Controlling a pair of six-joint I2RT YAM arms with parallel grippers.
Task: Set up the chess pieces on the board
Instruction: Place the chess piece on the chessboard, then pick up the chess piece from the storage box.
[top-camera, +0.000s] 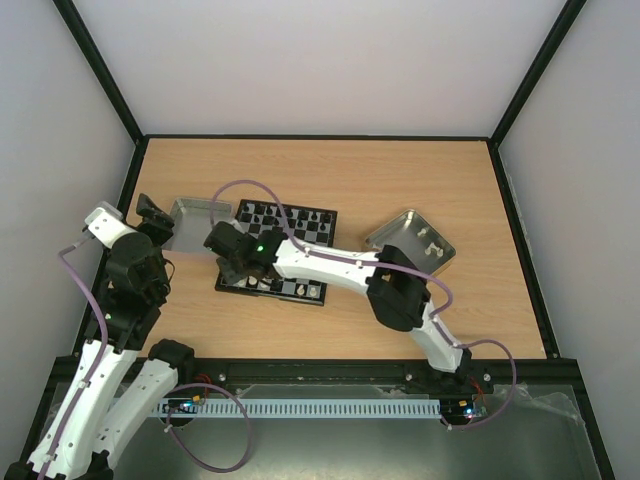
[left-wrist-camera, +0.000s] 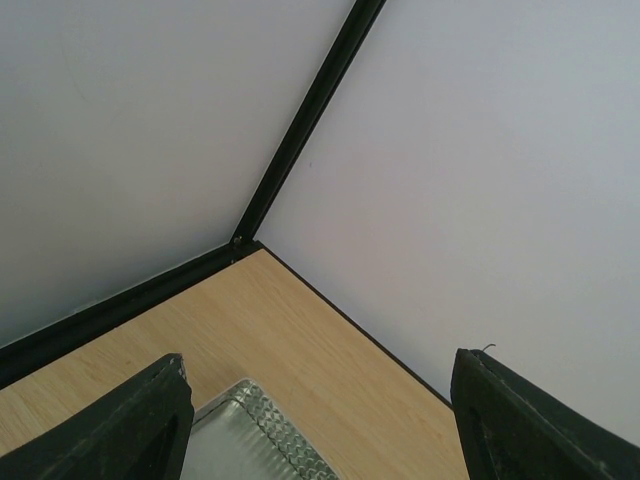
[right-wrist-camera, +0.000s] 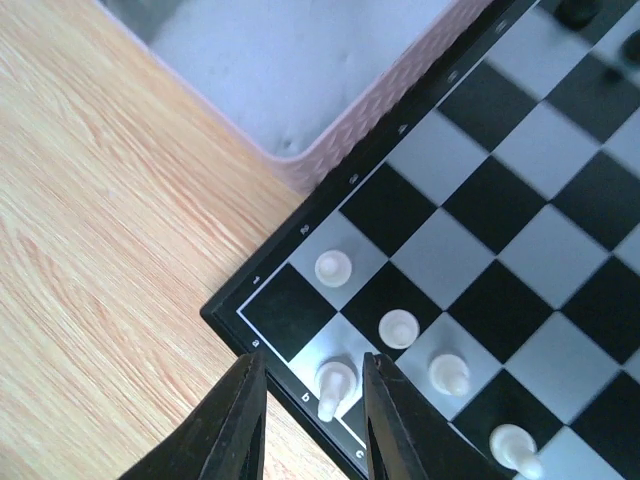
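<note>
The board lies at the table's middle left; black pieces stand on its far rows. My right gripper hangs over the board's near left corner. In the right wrist view the gripper is open, its fingers on either side of a white chess piece that stands on the board's edge square, with a gap on each side. Other white pieces stand on nearby squares. My left gripper is wide open and empty above a tray corner.
A grey metal tray sits against the board's left far corner; it also shows in the right wrist view and the left wrist view. A second tray right of the board holds a few white pieces. White walls enclose the table.
</note>
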